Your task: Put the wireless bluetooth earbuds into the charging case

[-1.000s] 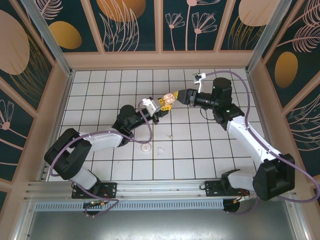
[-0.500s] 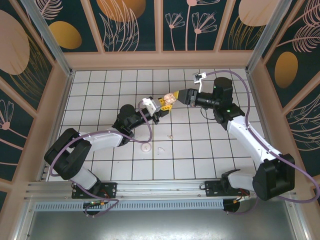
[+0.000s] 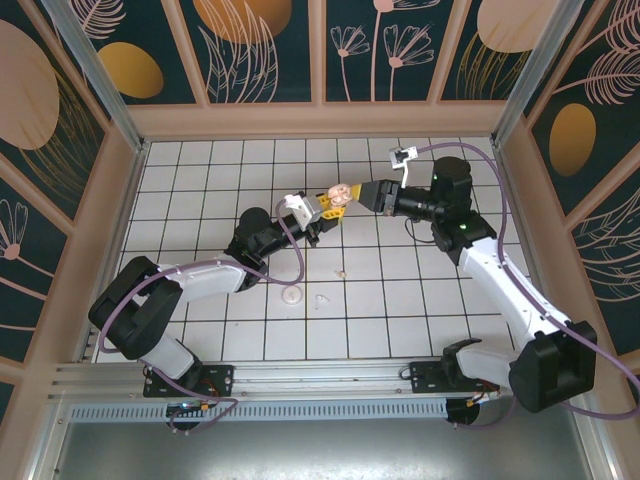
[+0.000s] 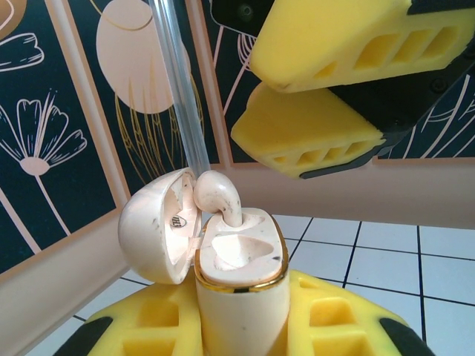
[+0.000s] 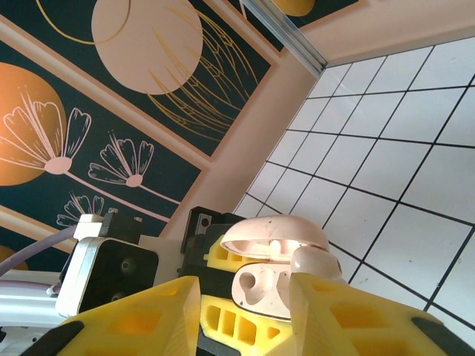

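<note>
Raised above the tiles, the left gripper [image 3: 328, 206] clamps the case [image 4: 241, 297] upright, lid swung open — one earbud [image 4: 219, 196] stands stem-down in a slot. The right gripper [image 3: 361, 191] hovers just beside it, fingers apart and empty.

A flat white round disc [image 3: 291, 295] lies on the white tiled floor [image 3: 200, 170], enclosed by dark floral wall panels [image 3: 260, 50].
</note>
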